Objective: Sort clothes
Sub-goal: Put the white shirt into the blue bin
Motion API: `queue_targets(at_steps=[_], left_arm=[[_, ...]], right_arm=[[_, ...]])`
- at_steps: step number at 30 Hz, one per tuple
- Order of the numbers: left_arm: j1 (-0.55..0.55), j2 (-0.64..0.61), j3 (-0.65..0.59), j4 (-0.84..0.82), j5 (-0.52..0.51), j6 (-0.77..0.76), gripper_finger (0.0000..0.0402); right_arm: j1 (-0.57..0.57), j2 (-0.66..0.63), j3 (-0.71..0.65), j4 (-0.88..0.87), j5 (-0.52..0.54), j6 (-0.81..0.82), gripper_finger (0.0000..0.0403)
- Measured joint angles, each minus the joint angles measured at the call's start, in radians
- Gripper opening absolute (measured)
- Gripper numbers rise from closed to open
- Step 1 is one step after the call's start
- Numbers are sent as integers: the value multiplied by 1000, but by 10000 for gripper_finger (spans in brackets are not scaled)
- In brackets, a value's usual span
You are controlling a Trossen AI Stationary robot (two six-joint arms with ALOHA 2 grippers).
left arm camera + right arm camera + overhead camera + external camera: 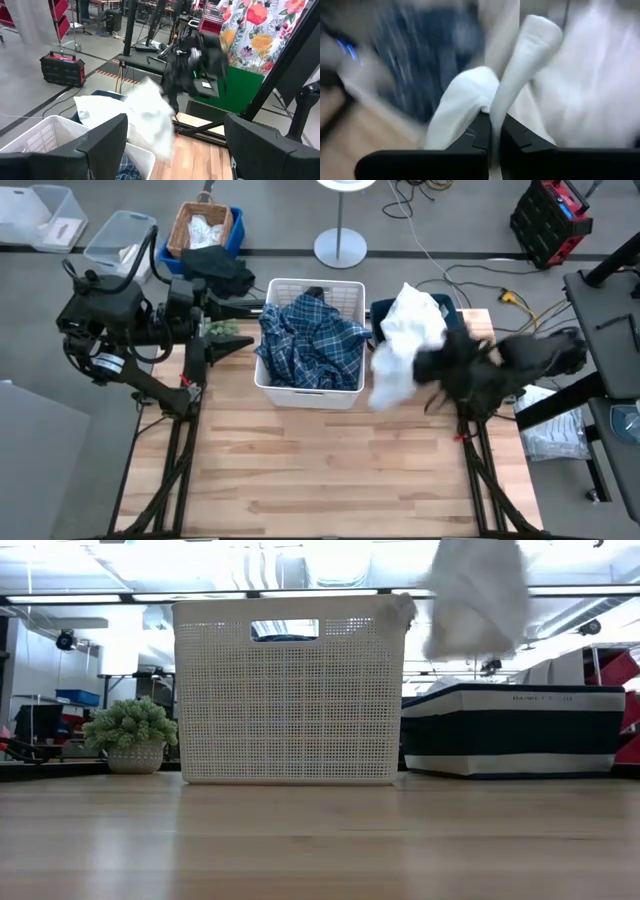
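Bare wooden table (330,470) nearest, in front of the white basket (310,395).

White basket at mid-table, toward the back edge. Blue-and-white plaid shirt (312,340) heaped inside, filling it and spilling over the rim. In the low view only the basket's perforated wall showing, contents hidden.

Small green plant (130,727) just left of the basket, at table level. Not laundry.

Right of the basket, touching or nearly so: dark navy-and-white striped bin (512,730), white clothes (420,315) piled in it.

Right gripper (432,370) just right of the basket's right front corner, in front of the striped bin. Fingers pinched fully together on a white garment (395,375); wrist view shows a fold of cloth clamped between the tips, rest draping off both sides. Garment lifted clear of the table, hanging with long axis vertical, lower end dangling between basket and bin. In the low view, cloth seen high, above the bin's near left part. Blurred, likely swinging.

Key relation: held garment directly below the right gripper, striped bin immediately behind it, plaid basket to its left. White pile the likelier match, so short carry backward over the bin rim, judged. Risk: trailing end catching the basket corner.

Left gripper (236,308) left of the basket at its back corner, fingers wide apart, holding nothing. Farther from the garment; waiting.

Beyond the table, behind the basket's left: wicker basket (203,230) holding white cloth, dark garment (218,272) beside it.
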Motion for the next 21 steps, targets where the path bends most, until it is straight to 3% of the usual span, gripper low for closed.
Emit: queue_targets(at_steps=[4,8,11,14,17,19,21], left_arm=[[0,-1,0,5,0,-1,306],[0,0,0,11,-1,-1,306],[0,0,0,13,-24,-1,306],[0,1,0,13,-34,3,306],[0,2,0,13,-35,24,306],[0,2,0,8,-49,43,306],[0,1,0,6,-61,43,306]], right_arm=[[-210,-8,139,-57,159,-215,9],[-472,-4,145,-9,185,-443,9],[-694,23,66,-10,68,-525,9],[-870,69,-136,125,-112,-624,9],[-944,144,-377,394,-346,-785,12],[-963,187,-433,392,-465,-786,21],[-963,190,-422,361,-486,-774,39]])
